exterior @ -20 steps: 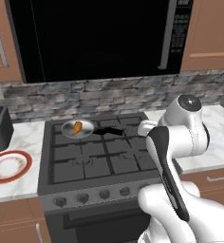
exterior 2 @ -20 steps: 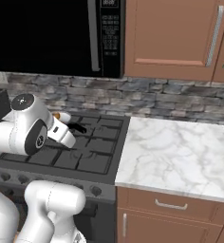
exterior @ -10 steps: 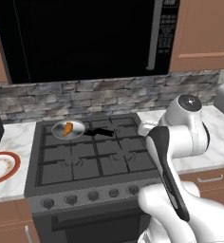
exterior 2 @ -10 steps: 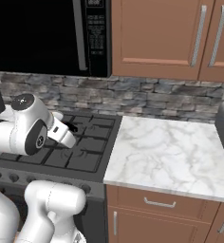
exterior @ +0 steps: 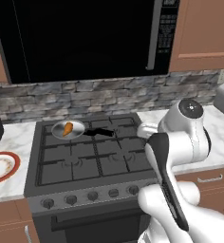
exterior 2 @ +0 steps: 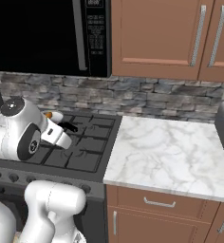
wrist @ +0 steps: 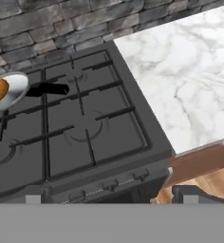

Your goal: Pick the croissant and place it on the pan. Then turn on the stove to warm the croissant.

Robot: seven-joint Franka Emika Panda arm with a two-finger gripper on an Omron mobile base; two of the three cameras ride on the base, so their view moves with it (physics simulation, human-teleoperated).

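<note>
Hovering released and holding nothing, tool near the stove front. Lying in the pan, croissant, far left burner. Sitting left on the counter, plate.

Home kitchen, rendered. Evidence: dark grey gas stove with black grates and a row of round knobs on its front, directly below and ahead of the claw. Black microwave mounted above the stove, up and beyond the claw. Stone-tile backsplash runs behind it. White marble counter sits to the right of the claw, brown wooden cabinets with metal handles above and below it. Small silver pan on the far-left burner, a red-rimmed plate on the counter left of the stove
</note>
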